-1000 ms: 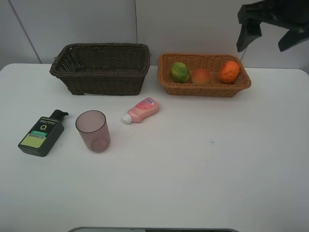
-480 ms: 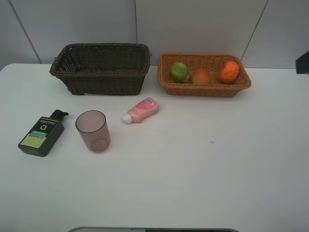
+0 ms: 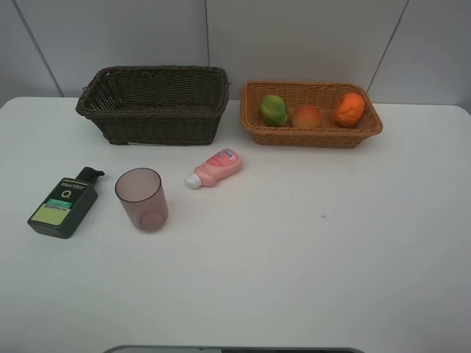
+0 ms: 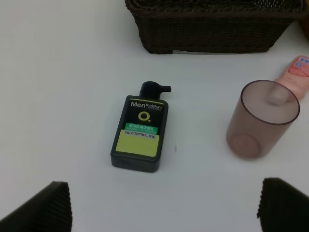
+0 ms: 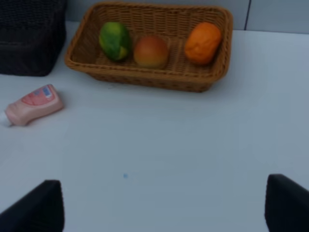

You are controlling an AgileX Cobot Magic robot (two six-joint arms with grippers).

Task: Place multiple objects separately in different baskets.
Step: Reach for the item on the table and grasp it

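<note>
Left gripper (image 4: pixel 166 205) and right gripper (image 5: pixel 164 203) are held open, empty. A green bottle (image 3: pixel 63 207) and a pink bottle (image 3: pixel 215 168) are laid flat either side of the cup (image 3: pixel 141 198).

Bright even light, faint soft shadows, right wrist view blurred

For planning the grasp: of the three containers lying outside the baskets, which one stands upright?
The mauve cup, mouth up. The green pump bottle and the pink bottle both lie flat.

The mauve cup (image 3: pixel 141 198) stands close beside the pump bottle (image 3: pixel 63 207); bare table (image 3: pixel 331 243) surrounds their other sides.
</note>
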